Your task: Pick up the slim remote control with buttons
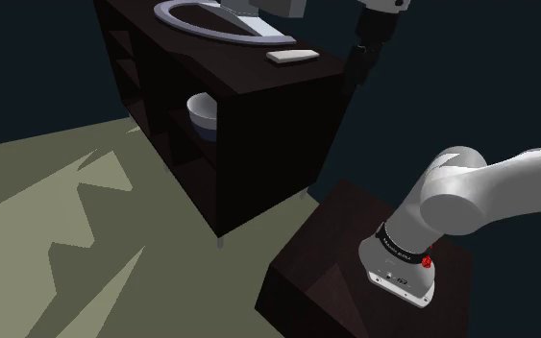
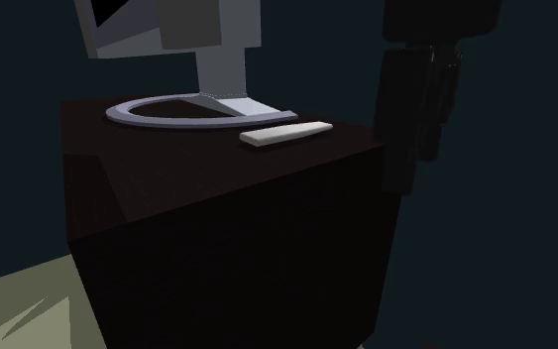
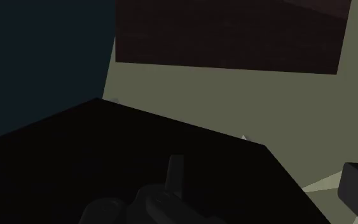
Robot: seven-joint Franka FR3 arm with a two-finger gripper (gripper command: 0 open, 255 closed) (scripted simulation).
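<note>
Evidently no grasp yet: the slim pale-grey remote control [image 2: 286, 134] lay on the dark bench [image 2: 158, 159], beside the black tool [image 2: 415, 164], whose fingers stood apart and empty. Closing and lift were outstanding.

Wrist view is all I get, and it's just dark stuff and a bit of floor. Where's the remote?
Observer: The remote lies flat on top of a dark cabinet, near the corner.
Operator: Am I touching it yet?
Observer: No. The gripper hangs just off that corner, apart from the remote.
Operator: Is anything else up there?
Observer: A monitor on a ring-shaped foot, close beside the remote.
Operator: What's inside the cabinet?
Observer: A bowl on a shelf.
</note>
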